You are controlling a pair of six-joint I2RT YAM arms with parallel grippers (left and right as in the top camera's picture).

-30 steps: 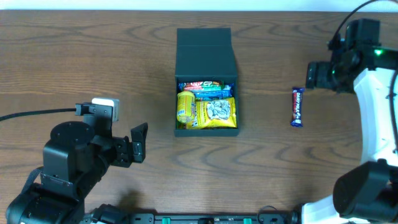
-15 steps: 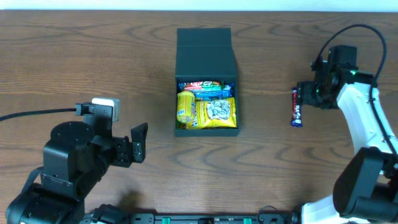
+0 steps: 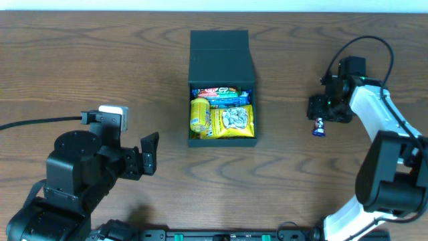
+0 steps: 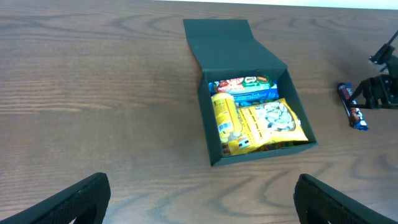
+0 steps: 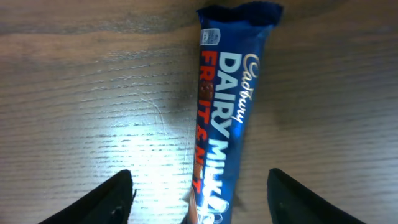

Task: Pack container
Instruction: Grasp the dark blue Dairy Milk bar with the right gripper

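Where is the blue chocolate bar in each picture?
Overhead: chocolate bar at far right, half under the right claw.
Left wrist: chocolate bar at the right edge, right of the container.
Right wrist: chocolate bar in the centre, running top to bottom.
Shared landmark: the right claw, open at the bar in all three.

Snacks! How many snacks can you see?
5. Inside the container: red packet at the back, blue packet in front of it, yellow tube left, yellow packet right. One chocolate bar lies on the table, right of the container. More may hide underneath.
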